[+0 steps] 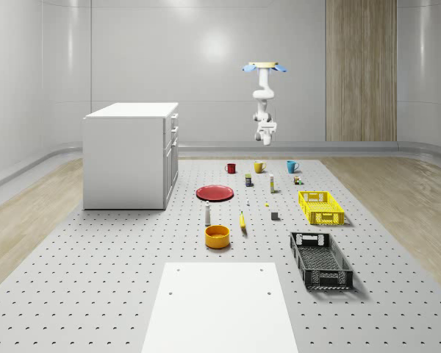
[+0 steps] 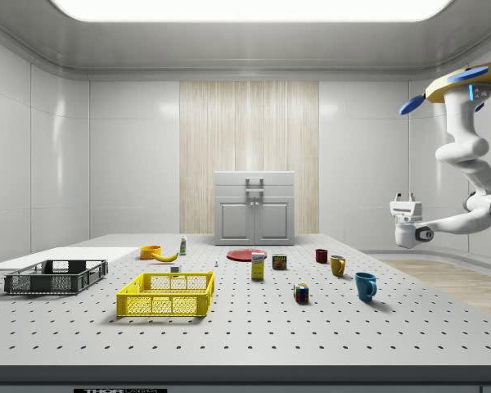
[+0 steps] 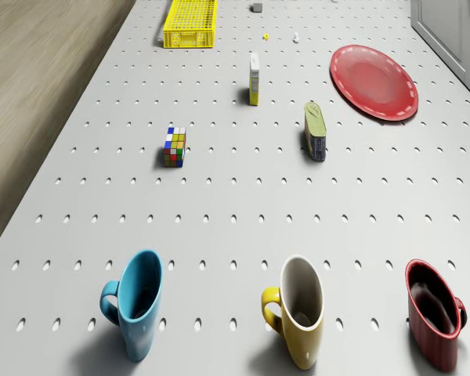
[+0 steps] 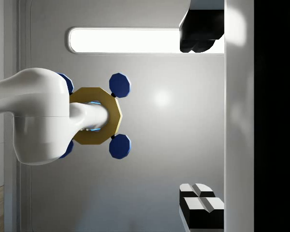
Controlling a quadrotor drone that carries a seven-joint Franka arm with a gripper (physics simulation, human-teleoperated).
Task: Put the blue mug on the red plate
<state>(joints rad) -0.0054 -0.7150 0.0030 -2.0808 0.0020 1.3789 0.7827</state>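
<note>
The blue mug (image 1: 292, 166) (image 2: 365, 286) (image 3: 137, 304) stands upright at the far end of the pegboard table, rightmost in a row of three mugs in the whole-scene view. The red plate (image 1: 215, 193) (image 2: 246, 255) (image 3: 374, 81) lies flat nearer the cabinet, with nothing on it. The drone (image 1: 264, 67) (image 2: 466, 82) (image 4: 94, 116) hovers high above the table's far edge, behind the mugs. My gripper (image 1: 265, 137) (image 2: 403, 200) (image 4: 201, 118) hangs folded under it, well above the mugs, pointing up toward the ceiling. Its fingers (image 4: 200, 208) are open and hold nothing.
A yellow mug (image 3: 298, 309) and a red mug (image 3: 435, 313) stand beside the blue one. A Rubik's cube (image 3: 175, 146), a can (image 3: 316, 131) and a small box (image 3: 254, 78) lie between mugs and plate. Further off are a yellow basket (image 1: 320, 207), black basket (image 1: 320, 259), orange bowl (image 1: 217, 235) and white cabinet (image 1: 132, 154).
</note>
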